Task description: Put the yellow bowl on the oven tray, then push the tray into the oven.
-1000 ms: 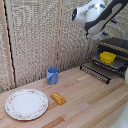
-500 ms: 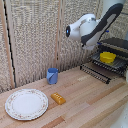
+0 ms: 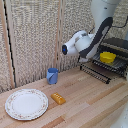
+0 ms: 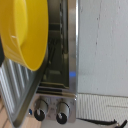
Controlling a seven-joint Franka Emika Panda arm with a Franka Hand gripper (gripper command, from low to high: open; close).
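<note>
A: Surface? Light wooden table, planks running lengthwise.

B: Toward the exterior view's left, a large patterned white plate lies flat. Just beside it, an orange-yellow block, not touching.

A: Behind the block, nearer the wall, a blue mug, upright.

B: At the exterior view's right, the oven stands on the table. Its footing is unclear.
</note>
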